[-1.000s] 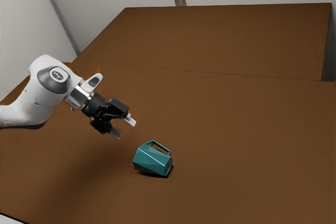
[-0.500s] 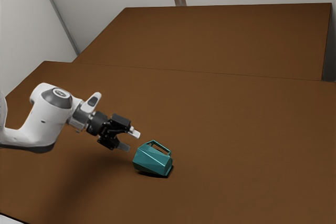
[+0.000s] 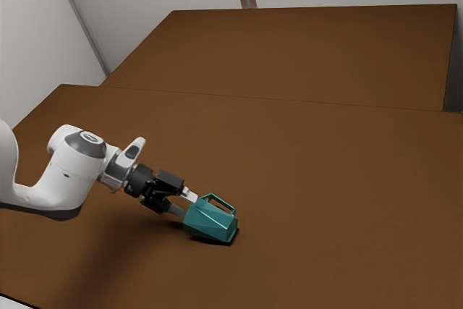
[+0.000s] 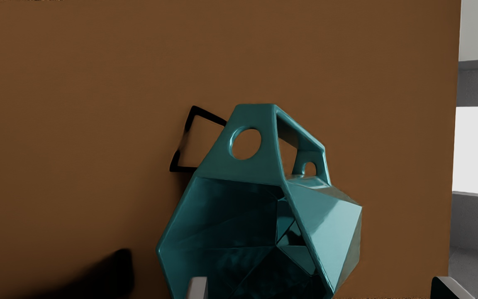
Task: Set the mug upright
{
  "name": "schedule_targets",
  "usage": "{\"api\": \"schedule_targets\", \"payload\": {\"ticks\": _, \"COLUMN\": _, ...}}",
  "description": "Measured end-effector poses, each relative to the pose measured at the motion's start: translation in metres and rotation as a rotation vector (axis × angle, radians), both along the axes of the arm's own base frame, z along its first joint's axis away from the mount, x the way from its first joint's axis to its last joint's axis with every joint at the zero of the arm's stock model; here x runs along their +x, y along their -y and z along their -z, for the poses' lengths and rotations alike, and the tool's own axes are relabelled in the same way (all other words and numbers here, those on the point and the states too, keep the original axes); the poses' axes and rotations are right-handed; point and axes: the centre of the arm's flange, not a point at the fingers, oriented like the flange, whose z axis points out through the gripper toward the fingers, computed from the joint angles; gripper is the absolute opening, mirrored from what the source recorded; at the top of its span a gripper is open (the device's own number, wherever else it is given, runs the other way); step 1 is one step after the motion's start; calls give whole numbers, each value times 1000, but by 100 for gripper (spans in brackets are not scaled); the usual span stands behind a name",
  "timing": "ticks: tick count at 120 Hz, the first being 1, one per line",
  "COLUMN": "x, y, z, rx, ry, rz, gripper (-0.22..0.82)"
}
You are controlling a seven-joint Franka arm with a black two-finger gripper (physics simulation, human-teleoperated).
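Gripper (image 3: 184,203) spread wide and holding nothing, the hand is right at the mouth end of the teal mug (image 3: 210,222), its fingers (image 4: 198,288) well apart. The mug lies on its side on the table (image 3: 325,179), well in from the edge that cuts across the exterior view's lower left corner. Its open mouth (image 4: 239,216) faces the hand, its base points away toward the exterior view's right, and the handle (image 4: 255,114) stands up off the body.

In the wrist view one fingertip shows against the mouth and the other out beyond the faceted side, so a pinch on the side wall looks the likely plan. To do it well, ease one finger inside and keep the other outside, clear of the rim, then close gently; bumping the rim could push or roll the mug. Once the grip is firm, lift a little, tip the mouth upward so the base swings down, and let go only when that base sits flat
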Motion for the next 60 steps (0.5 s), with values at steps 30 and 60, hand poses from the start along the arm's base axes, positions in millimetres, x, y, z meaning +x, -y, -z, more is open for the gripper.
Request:
{"api": "schedule_targets", "payload": {"ticks": 30, "x": 1, "y": 11, "z": 7, "rx": 4, "ry": 19, "rz": 34, "gripper": 58}}
{"api": "schedule_targets", "payload": {"ticks": 60, "x": 1, "y": 21, "z": 11, "rx": -5, "ry": 32, "rz": 54, "gripper": 58}}
